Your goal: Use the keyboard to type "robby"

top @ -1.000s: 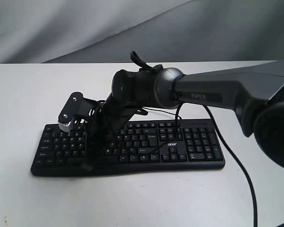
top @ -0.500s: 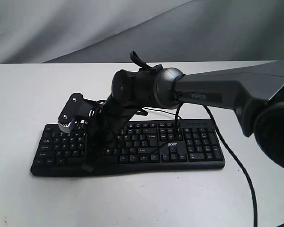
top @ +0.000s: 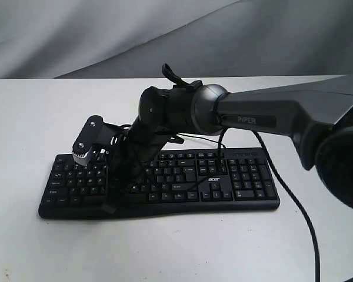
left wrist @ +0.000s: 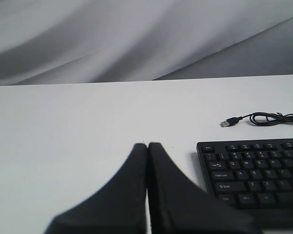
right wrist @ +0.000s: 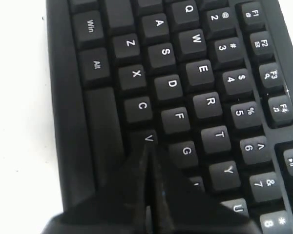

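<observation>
White table under a grey backdrop carries the keyboard at centre. The right arm reaches across to its left half, and the right gripper points down at the front rows.

Left wrist view: the left gripper, fingers pressed together, hangs over bare table beside the keyboard's left end. The cable lies loose behind it.

Right wrist view: the fingers are closed to a single point at the V key; whether they touch it I cannot tell.
</observation>
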### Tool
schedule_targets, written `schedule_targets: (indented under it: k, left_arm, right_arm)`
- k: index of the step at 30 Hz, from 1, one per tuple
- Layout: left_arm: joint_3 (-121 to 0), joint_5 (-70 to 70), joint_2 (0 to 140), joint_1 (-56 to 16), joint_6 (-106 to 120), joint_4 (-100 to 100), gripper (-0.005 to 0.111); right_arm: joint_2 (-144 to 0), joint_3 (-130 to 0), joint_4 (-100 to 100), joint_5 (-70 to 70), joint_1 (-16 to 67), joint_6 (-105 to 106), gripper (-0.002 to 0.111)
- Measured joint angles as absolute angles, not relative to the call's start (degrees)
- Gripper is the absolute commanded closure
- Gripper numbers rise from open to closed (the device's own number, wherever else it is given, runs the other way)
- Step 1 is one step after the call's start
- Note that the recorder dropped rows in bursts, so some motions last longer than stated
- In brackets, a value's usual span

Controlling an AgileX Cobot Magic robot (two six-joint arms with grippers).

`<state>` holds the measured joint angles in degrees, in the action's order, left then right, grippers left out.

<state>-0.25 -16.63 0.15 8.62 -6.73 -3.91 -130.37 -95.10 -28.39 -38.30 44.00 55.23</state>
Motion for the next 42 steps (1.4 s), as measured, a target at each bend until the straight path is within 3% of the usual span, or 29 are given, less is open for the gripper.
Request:
schedule_targets:
  k: [42]
  left_arm:
    - [-0.2, -16.6, 0.1, 8.6, -6.7, -3.9, 0.106]
  right_arm:
    - [-130.2, -95.1, -26.4, -38.1, 44.0, 53.8, 0.108]
